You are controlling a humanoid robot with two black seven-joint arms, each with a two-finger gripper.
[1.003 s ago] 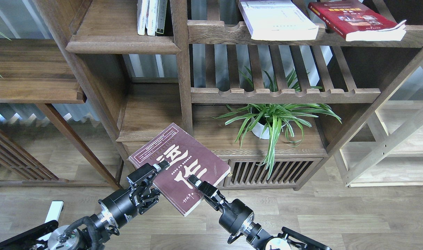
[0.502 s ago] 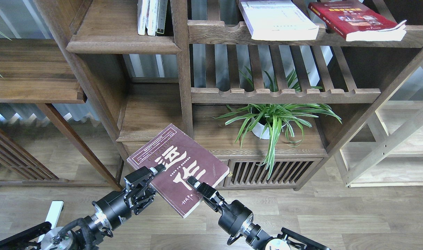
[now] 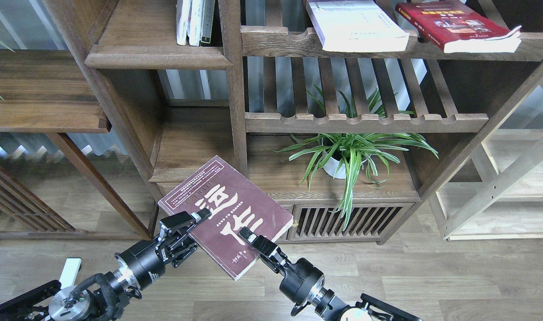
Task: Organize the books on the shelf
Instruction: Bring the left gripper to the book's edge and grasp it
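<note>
Both grippers, left [image 3: 199, 217] and right [image 3: 247, 235], pinch the maroon book [image 3: 227, 214], held tilted in the air in front of the bookcase's low shelf [image 3: 195, 147].

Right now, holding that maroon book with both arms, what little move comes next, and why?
Probably shift the maroon book slightly leftward. The left gripper and right gripper grip its near edges, and it hangs low, below the solid shelf where other books stand.
</note>
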